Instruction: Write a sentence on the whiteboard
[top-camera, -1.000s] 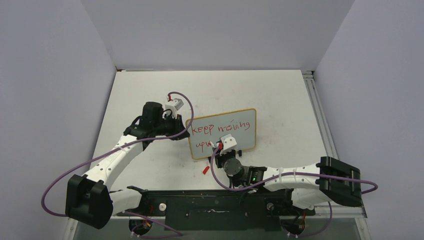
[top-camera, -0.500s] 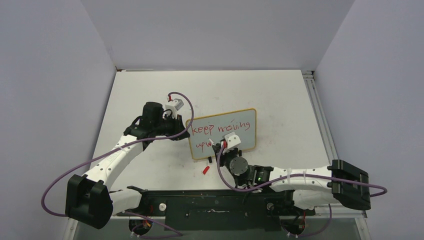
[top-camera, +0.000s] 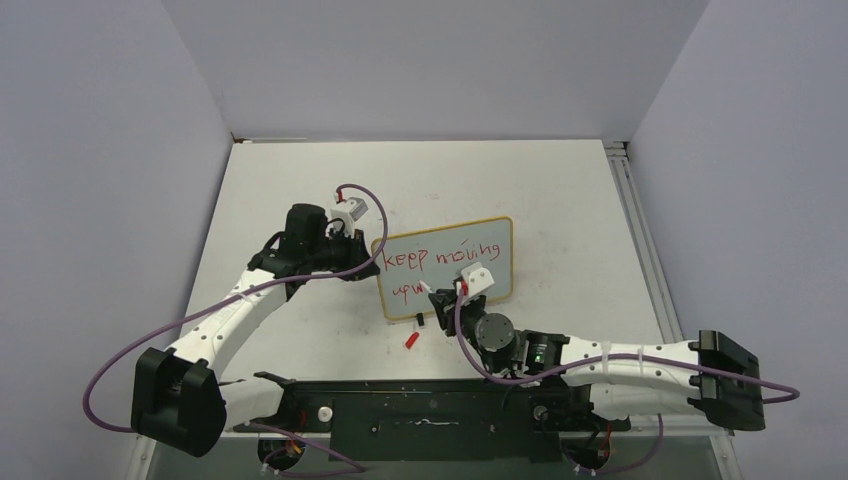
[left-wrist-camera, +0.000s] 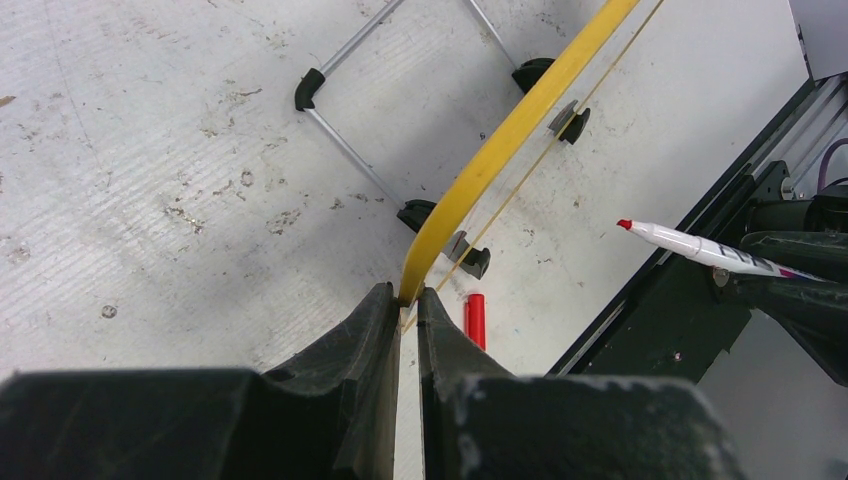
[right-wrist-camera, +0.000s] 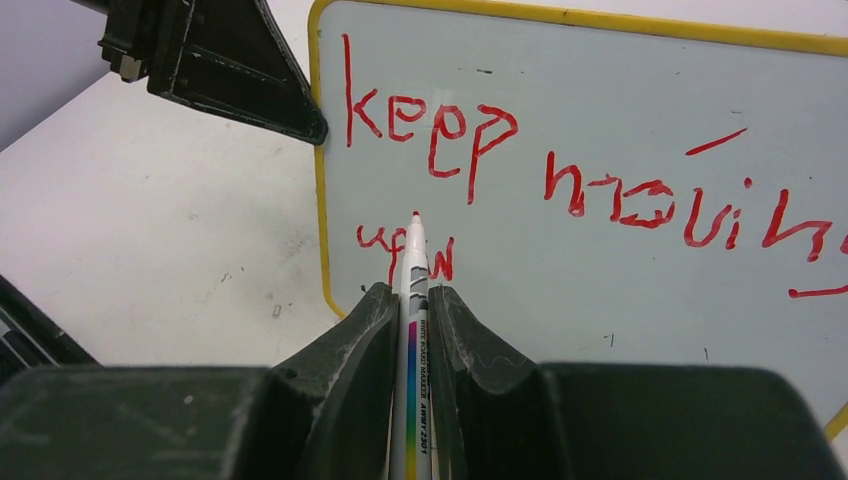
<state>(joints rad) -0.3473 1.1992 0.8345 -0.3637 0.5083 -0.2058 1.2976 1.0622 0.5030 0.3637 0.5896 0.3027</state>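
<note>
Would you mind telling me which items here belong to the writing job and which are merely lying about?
In use: whiteboard, held by left claw; red sentence; marker in right claw.
Lying about: red cap on the table.

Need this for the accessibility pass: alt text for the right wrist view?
The right jaws, black, are shut on a white marker with a red tip, pointed at a small grey-white whiteboard with a yellow frame. Red handwritten lettering reads "keep moving", with "upw" begun below by the tip. At upper left, the black left jaws meet the board's frame.
</note>
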